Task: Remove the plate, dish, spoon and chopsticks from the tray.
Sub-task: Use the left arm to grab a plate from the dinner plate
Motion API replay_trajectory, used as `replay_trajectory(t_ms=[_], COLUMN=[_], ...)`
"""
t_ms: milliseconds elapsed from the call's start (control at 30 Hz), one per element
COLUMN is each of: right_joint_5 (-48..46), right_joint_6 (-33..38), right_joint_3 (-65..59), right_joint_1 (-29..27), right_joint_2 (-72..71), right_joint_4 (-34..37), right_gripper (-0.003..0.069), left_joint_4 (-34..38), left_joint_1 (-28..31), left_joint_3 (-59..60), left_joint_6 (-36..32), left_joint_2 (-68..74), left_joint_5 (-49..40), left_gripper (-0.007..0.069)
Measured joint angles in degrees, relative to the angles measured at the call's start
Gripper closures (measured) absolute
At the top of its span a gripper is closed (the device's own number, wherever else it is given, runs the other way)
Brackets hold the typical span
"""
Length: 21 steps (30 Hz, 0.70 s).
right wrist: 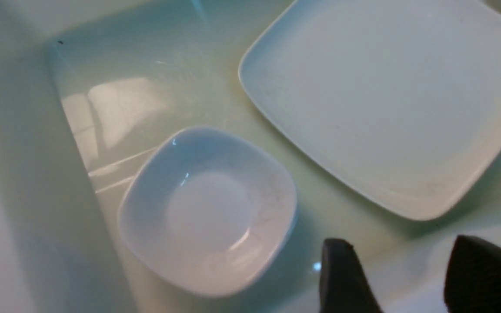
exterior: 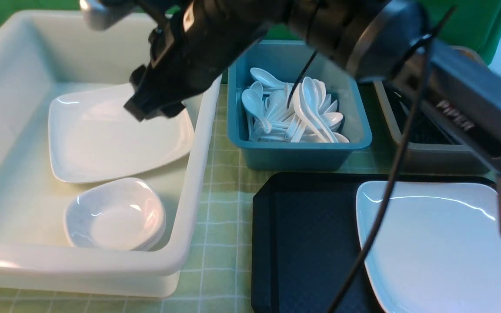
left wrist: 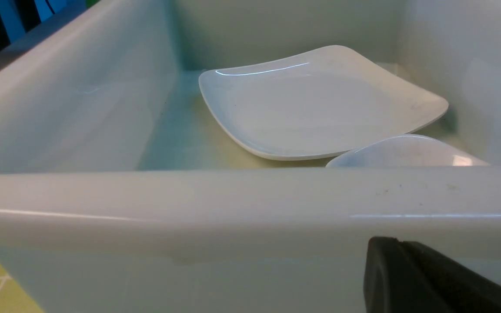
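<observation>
on the green checked cloth (exterior: 224, 208), a black plastic tray (exterior: 302, 243) bears a glossy white square plate (exterior: 433, 248); right gripper (right wrist: 402, 248) spread empty over the white plastic tub (exterior: 189, 174); left gripper (left wrist: 389, 265) closed.

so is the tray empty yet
Not empty: one plate lies on the right side of the tray. The rest of the tray that shows is bare; its near edge is out of frame.
</observation>
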<state>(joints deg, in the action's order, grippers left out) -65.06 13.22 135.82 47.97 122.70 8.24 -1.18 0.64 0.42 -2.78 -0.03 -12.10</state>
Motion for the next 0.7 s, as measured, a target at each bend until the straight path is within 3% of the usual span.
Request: replay_trajectory(t_ms=[167,267,467,700], right_joint_5=[-4.03,-4.35,-4.35,-4.46], right_joint_6=[-1.79,-4.04,-6.24,-9.59], right_joint_3=[1.04,1.04,-2.6,-23.12], right_joint_1=[0.0,0.0,0.0,0.0], right_joint_2=[-5.27,-9.68,-22.07,-41.05], right_joint_4=[-11.09,-15.88,-17.56,-17.87], right_gripper=[0.0578,0.0643,0.0655,0.0652], left_joint_4=[0.0,0.0,0.0,0.0], left_joint_1=[0.0,0.0,0.0,0.0], left_joint_3=[0.0,0.0,0.0,0.0], left_joint_6=[0.0,0.0,0.0,0.0], left_joint_2=[0.0,0.0,0.0,0.0], left_joint_5=[0.0,0.0,0.0,0.0], left_gripper=[0.0627,0.0627,0.0627,0.0627])
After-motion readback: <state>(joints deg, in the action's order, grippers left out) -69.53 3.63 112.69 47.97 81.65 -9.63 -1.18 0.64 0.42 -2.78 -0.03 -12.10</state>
